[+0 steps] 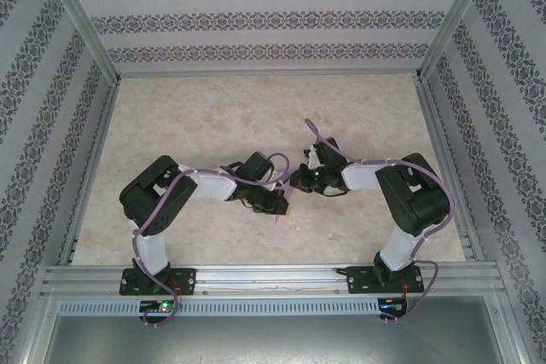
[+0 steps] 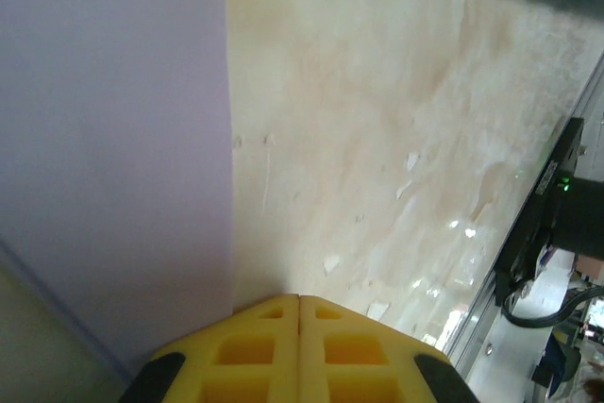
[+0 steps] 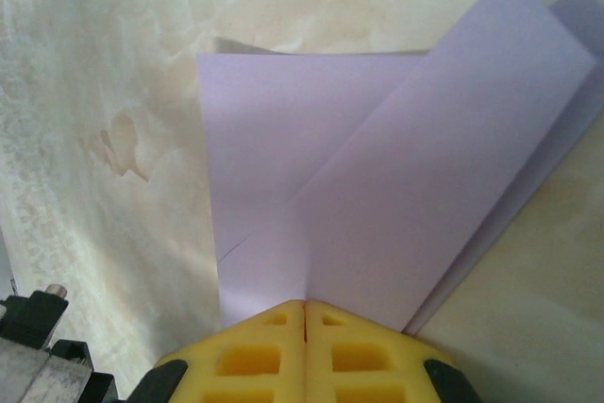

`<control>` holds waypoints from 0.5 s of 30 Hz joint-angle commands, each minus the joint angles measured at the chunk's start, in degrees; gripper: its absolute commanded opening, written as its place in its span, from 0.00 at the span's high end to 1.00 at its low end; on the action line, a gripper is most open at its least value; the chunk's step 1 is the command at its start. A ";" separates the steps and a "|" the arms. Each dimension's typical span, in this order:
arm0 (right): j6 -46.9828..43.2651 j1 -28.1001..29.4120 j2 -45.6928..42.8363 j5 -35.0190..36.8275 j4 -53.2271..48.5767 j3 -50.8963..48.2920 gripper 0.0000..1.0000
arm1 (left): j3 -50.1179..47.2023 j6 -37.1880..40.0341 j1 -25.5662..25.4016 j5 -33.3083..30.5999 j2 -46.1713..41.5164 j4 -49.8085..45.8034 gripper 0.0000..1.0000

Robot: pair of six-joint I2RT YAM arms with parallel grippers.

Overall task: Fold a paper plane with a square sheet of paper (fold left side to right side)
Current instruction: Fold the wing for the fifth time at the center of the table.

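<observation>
The lilac paper is folded, with overlapping flaps and a diagonal crease, and lies partly over the pale marbled table. My right gripper is shut on its near edge, where a crease runs into the seam between the yellow fingers. In the top view that gripper meets my left gripper at mid-table, and the arms hide nearly all of the paper. My left gripper is shut. The paper rises close along its left finger, and I see nothing in the seam.
Patterned walls enclose the table on three sides. A metal rail runs along the near edge with both arm bases on it. A black arm base with a green light stands at the table's edge. Purple cables loop over both arms.
</observation>
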 commanded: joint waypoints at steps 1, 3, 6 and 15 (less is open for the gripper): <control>-1.98 -1.09 2.72 6.15 -8.10 -1.11 1.00 | -2.09 3.55 -0.49 1.59 -2.25 -5.94 1.00; -2.24 -1.24 2.76 6.15 -8.44 -1.07 1.00 | -2.38 4.81 -0.54 1.43 -2.60 -7.18 1.00; -2.60 -1.45 2.67 6.24 -9.02 -0.85 1.00 | -3.11 5.70 -0.54 1.27 -3.04 -8.08 1.00; -3.04 -1.64 2.93 6.15 -9.16 -0.76 1.00 | -6.70 4.84 -1.20 1.03 -4.39 -5.94 1.00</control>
